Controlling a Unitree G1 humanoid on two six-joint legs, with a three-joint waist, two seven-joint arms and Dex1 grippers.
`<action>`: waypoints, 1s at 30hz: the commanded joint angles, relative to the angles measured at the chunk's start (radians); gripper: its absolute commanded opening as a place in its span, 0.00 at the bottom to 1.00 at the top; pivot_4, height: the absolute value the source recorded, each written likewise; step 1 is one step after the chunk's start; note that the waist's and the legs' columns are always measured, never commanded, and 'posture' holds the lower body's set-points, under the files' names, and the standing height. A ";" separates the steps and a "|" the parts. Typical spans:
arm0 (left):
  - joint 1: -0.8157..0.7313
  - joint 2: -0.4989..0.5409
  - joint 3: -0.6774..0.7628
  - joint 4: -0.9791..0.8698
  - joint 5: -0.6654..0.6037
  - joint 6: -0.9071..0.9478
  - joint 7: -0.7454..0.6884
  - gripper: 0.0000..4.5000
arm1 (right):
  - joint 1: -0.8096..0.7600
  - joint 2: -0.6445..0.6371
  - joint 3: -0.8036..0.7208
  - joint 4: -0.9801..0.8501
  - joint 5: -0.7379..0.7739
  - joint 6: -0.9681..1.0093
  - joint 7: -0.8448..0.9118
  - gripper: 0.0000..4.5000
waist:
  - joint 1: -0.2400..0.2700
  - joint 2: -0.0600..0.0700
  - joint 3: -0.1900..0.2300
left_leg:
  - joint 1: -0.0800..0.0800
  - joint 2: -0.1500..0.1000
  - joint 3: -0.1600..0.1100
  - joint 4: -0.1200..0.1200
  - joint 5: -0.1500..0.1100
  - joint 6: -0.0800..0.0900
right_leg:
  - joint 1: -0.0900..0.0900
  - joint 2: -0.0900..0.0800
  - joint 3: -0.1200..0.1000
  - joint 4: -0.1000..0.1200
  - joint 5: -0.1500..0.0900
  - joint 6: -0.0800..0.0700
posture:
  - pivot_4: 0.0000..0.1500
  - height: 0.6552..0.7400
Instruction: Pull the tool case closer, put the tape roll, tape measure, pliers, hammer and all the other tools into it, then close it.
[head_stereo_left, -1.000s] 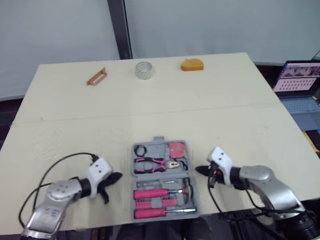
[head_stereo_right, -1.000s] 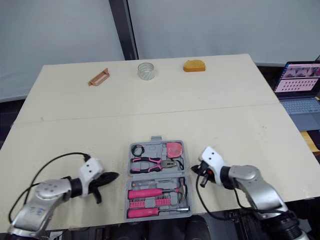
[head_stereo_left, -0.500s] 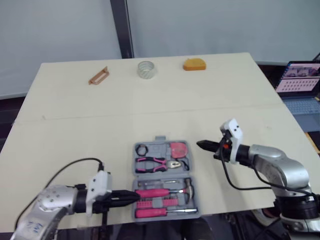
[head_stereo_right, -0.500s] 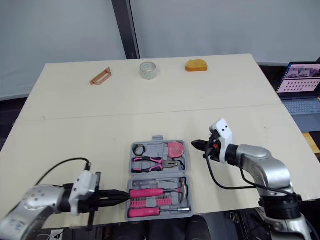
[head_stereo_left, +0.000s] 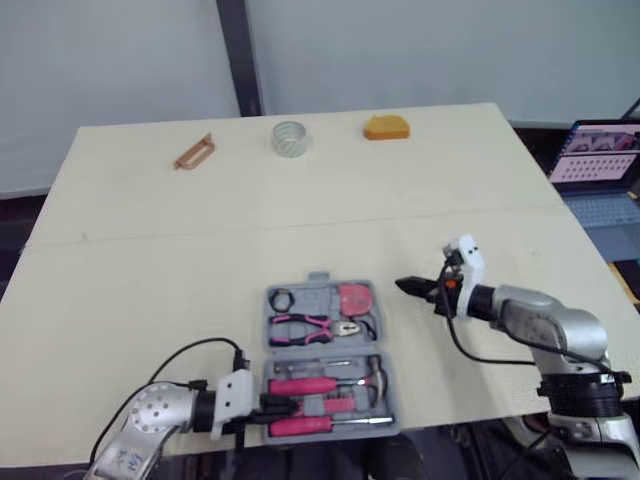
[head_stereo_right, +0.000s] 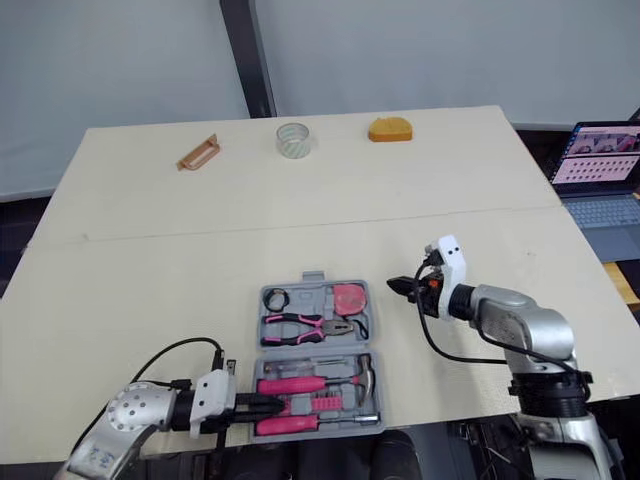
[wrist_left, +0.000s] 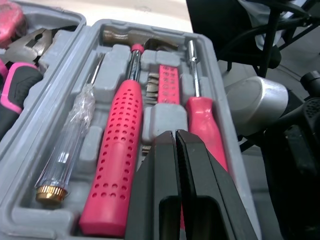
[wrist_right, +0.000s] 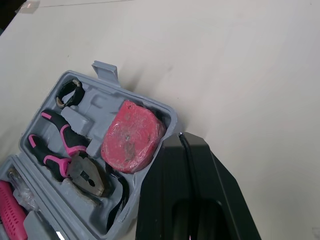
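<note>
Grey tool case open w/ tools

Both head views take in the whole bench from high above, faced forward and down, with the open tool case set at 6 o'clock. The case's near half is seen at close range along the left claw. Its far half is seen along the right claw, from somewhat farther off.

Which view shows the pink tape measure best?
Right wrist view: the tape measure sits close and whole in its case pocket, beside the pliers. Both eye views show it small, in the case's far right corner. Left wrist view looks at the case's near half instead.
</note>
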 joint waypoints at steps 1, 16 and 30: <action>-0.007 -0.006 -0.019 0.007 0.008 -0.020 0.008 0.00 | -0.017 0.012 -0.046 0.010 0.066 0.063 -0.002 0.13 | 0.000 0.000 0.000 | 0.000 0.000 0.000 0.000 0.000 0.000 | 0.000 0.000 0.000 0.000 0.000 0.000 | 1.00 1.00; -0.018 -0.003 -0.053 0.063 0.044 -0.027 0.027 0.00 | -0.175 0.104 -0.089 0.325 0.143 0.243 -0.015 0.99 | -0.002 0.000 0.000 | -0.001 0.000 0.004 0.000 0.000 0.000 | -0.004 -0.001 0.001 0.003 0.000 0.000 | 1.00 1.00; -0.003 0.014 -0.049 0.061 0.063 -0.019 0.053 0.00 | -0.237 0.183 0.001 0.477 0.083 0.154 0.063 0.99 | -0.014 0.001 -0.001 | 0.000 0.000 0.005 0.000 0.000 0.000 | -0.005 -0.001 0.002 0.004 0.000 0.000 | 1.00 1.00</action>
